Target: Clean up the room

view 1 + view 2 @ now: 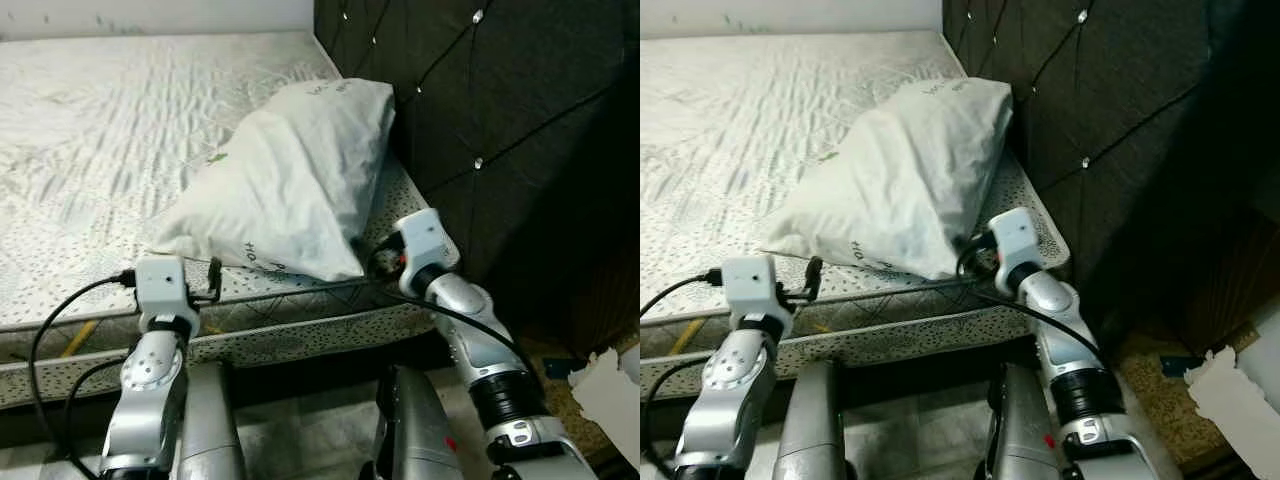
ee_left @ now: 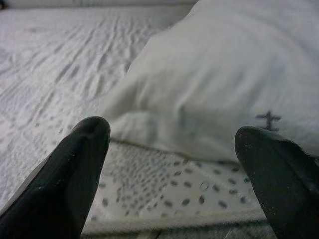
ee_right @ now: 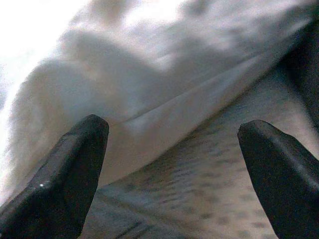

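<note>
Left gripper (image 2: 172, 149) fingers spread, at pillow's 7 o'clock corner | right gripper (image 3: 172, 149) spread, at its 5 o'clock corner | pillow (image 1: 290, 180) on mattress (image 1: 90, 150) against headboard (image 1: 500, 110) | dark printing, unreadable

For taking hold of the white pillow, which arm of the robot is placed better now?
Probably the right. The right gripper, open, is close at the near corner of the pillow beside the headboard. The left gripper, also open, is at the mattress edge, farther from the pillow.
</note>
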You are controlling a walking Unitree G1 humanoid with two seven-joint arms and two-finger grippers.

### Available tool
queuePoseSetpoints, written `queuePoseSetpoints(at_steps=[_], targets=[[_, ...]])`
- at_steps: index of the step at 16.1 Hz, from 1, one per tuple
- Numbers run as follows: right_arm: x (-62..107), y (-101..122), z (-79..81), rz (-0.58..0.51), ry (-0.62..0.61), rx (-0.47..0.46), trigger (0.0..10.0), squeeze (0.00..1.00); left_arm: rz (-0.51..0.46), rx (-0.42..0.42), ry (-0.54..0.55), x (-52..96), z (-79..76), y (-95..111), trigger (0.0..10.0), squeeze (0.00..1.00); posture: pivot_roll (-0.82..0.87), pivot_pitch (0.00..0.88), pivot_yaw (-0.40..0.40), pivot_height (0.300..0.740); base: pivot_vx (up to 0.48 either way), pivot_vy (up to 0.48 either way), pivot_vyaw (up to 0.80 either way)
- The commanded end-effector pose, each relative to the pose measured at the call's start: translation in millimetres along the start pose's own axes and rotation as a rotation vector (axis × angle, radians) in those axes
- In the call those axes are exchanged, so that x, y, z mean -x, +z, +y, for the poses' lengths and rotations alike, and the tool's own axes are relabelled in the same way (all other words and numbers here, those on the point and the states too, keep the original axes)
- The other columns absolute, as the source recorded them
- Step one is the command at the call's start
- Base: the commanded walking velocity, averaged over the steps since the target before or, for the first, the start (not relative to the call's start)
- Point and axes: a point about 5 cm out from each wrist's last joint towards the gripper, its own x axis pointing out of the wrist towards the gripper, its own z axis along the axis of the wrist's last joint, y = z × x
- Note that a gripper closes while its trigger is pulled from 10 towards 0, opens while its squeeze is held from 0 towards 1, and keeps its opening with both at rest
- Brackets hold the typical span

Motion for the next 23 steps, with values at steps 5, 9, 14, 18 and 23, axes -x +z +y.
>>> queuePoseSetpoints(at_steps=[5, 9, 14, 18, 23], targets=[[-12.8, 8, 3.6, 0.039, 0.152, -0.032, 10.0, 0.00, 0.044, -0.014, 0.075, 27.3, 21.4, -6, 10.0, 0.00, 0.20, 0.000, -0.035, 0.499, 0.000, 0.000, 0.00], [-3.3, 23, -12.7, 0.048, 0.287, -0.092, 10.0, 0.00, 0.055, -0.034, 0.046, 22.9, 19.8, -4, 10.0, 0.00, 0.19, 0.000, -0.015, 0.499, 0.000, 0.000, 0.00], [-10.3, 16, -9.6, 0.090, 0.197, -0.092, 10.0, 0.00, 0.053, -0.033, 0.029, 19.6, 18.4, 0, 10.0, 0.00, 0.19, 0.000, -0.003, 0.499, 0.000, 0.000, 0.00], [2.2, 28, 8.1, 0.086, 0.408, -0.182, 10.0, 0.00, 0.058, -0.037, 0.036, 22.0, 21.6, 0, 10.0, 0.00, 0.20, 0.000, 0.001, 0.499, 0.000, 0.000, 0.00], [12.5, 55, -3.5, -0.061, 0.407, -0.279, 10.0, 0.00, 0.075, -0.049, 0.011, 18.2, 19.2, -3, 10.0, 0.00, 0.17, 0.000, 0.014, 0.499, 0.000, 0.000, 0.00]])
